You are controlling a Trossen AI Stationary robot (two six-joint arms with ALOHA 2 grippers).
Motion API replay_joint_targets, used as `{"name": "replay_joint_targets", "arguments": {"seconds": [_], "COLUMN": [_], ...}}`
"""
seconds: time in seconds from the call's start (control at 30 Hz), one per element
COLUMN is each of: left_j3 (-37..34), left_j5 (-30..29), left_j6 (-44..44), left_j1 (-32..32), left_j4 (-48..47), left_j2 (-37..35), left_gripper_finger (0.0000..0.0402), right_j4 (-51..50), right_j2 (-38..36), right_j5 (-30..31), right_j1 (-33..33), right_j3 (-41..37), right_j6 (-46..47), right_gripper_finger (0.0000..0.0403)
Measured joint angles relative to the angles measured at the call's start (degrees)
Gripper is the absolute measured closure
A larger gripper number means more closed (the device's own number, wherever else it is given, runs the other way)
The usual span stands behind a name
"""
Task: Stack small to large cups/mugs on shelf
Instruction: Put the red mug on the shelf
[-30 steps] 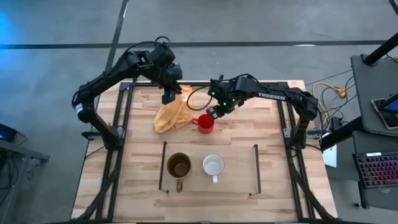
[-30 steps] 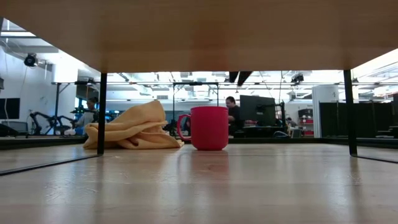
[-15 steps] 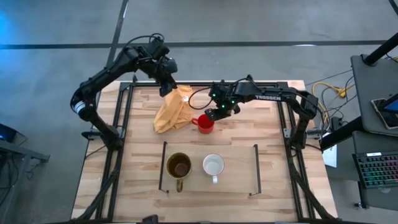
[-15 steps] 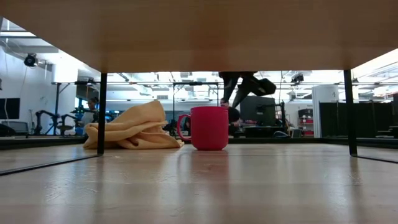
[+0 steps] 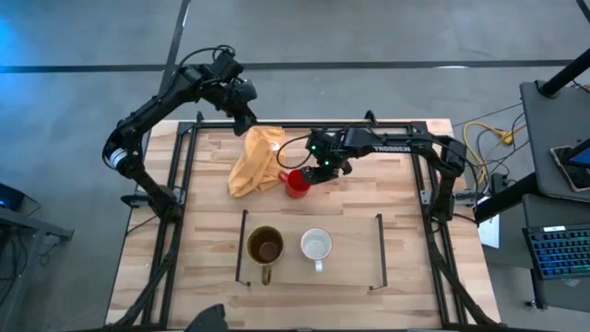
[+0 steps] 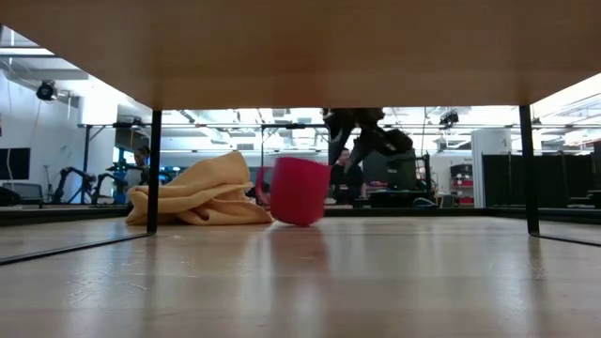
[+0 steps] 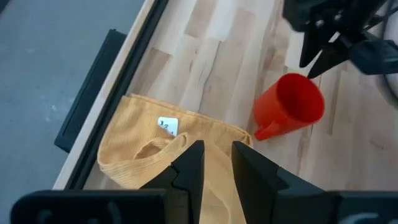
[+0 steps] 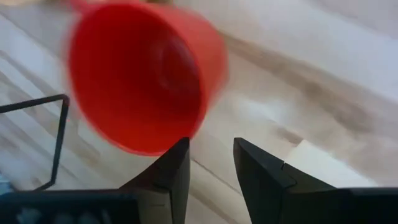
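On the shelf [image 5: 350, 242] near the table's [image 5: 406, 203] front edge, the brown mug [image 5: 265, 247] and white mug [image 5: 316, 245] stand upright side by side, nothing inside either. The red mug [image 5: 296, 183] sits mid-table beside the yellow cloth [image 5: 255, 161], tilted slightly, its mouth facing the right gripper [image 5: 316, 172], whose fingers are slightly parted just beside its rim. The left gripper [image 5: 247, 118], narrowly parted, hovers at the rear edge.
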Motion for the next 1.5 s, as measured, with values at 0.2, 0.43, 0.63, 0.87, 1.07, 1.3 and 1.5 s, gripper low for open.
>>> {"name": "replay_joint_targets", "arguments": {"seconds": [0.2, 0.43, 0.63, 0.87, 1.07, 1.3, 1.5], "left_j3": [-1.6, -1.7, -5.6, -17.0, -22.6, -24.3, -30.2], "left_j5": [0.0, 0.0, 2.0, 9.3, 9.4, 13.7, 11.8], "left_j6": [0.0, 0.0, 1.9, 4.5, 6.2, 6.1, 6.0], "left_j1": [0.0, 0.0, 0.3, -0.8, -2.5, -7.2, -9.2], "left_j4": [0.2, 0.8, -0.5, 3.4, 13.0, 14.0, 16.4], "left_j2": [0.0, 0.0, -0.1, -0.2, -0.3, -0.3, -0.3], "left_gripper_finger": [0.0334, 0.0334, 0.0334, 0.0334, 0.0334, 0.0334, 0.0334], "right_j4": [0.0, 0.1, 0.1, -0.2, -0.2, 0.0, 0.0], "right_j2": [0.4, 0.2, 0.2, 0.2, 0.2, 0.2, 0.2], "right_j5": [0.9, 1.9, 4.8, 4.9, 3.3, 1.2, 1.5], "right_j1": [-0.1, 0.0, -0.3, -0.4, -0.4, 1.0, 1.0], "right_j3": [0.0, 3.1, 6.0, 5.3, 5.1, 5.1, 5.1], "right_j6": [0.2, -0.1, -1.5, -1.7, -0.9, 0.2, 0.6], "right_gripper_finger": [0.0284, 0.0282, 0.0282, 0.028, 0.028, 0.029, 0.0301]}}
